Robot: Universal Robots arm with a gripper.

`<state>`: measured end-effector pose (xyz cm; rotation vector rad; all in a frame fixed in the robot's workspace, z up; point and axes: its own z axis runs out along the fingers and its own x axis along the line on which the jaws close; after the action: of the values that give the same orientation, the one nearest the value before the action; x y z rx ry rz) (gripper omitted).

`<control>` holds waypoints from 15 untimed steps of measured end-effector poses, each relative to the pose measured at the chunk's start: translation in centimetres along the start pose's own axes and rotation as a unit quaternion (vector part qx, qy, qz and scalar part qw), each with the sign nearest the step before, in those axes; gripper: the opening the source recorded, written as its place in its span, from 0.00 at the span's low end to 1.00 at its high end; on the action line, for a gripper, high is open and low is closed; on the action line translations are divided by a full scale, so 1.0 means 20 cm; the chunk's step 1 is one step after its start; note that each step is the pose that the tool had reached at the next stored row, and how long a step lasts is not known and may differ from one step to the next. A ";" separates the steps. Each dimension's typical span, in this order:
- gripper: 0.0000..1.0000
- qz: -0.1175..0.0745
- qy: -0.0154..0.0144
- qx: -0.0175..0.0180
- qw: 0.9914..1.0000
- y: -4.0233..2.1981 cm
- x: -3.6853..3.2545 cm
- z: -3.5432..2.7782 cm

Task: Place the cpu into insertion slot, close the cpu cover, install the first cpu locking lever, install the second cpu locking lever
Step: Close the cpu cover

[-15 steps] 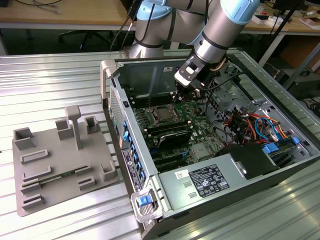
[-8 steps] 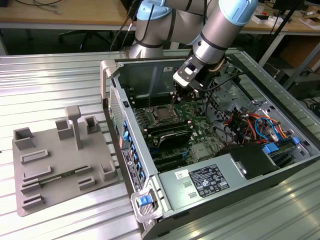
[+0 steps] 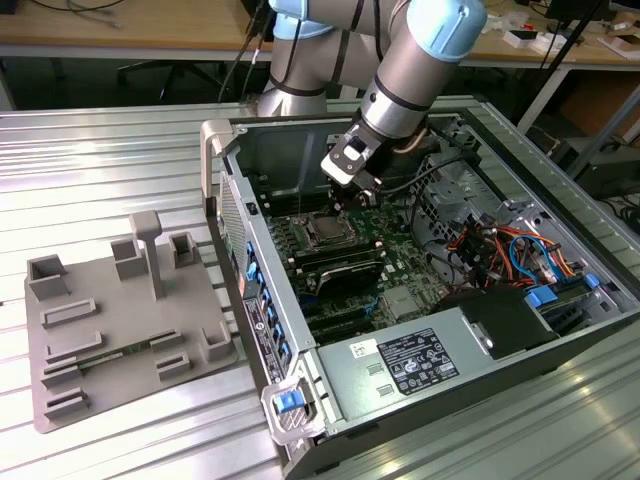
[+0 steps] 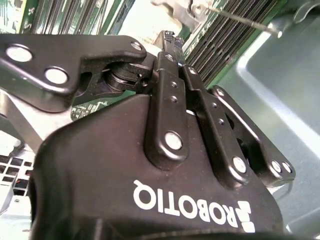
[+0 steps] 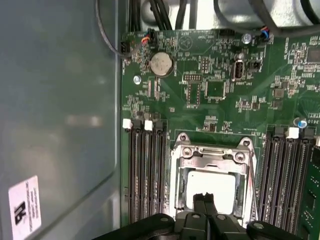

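cpu (image 5: 210, 183) edge partly behind closed-up gripper (image 5: 205, 199)

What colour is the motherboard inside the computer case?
Green. The motherboard shows best in the first wrist view.

White block lettering and a small logo slant across the black body of the gripper (image 4: 167, 40) in the second wrist view. In the exterior view a black-and-white rating label (image 3: 415, 362), its fine print and marks too small to make out, lies on the silver power supply (image 3: 340, 382). In the first wrist view a white sticker (image 5: 25, 207) with a black mark and small print stands on the grey case wall (image 5: 60, 100), and tiny white print and a triangle sign (image 5: 187, 42) dot the green motherboard (image 5: 220, 110)
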<state>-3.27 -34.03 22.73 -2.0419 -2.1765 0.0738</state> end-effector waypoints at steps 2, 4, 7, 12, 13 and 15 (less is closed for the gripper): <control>0.11 -0.003 0.000 0.000 1.000 -0.014 -0.005 0.008; 0.11 -0.005 0.000 0.000 1.000 -0.035 -0.013 0.023; 0.11 -0.005 0.000 0.000 1.000 -0.044 -0.015 0.044; 0.11 -0.005 0.000 0.000 1.000 -0.046 -0.018 0.093; 0.11 -0.005 0.000 0.000 1.000 -0.048 -0.019 0.098; 0.11 -0.005 0.000 0.000 1.000 -0.051 -0.019 0.103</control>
<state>-4.55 -34.33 20.81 -2.0313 -2.1863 0.0742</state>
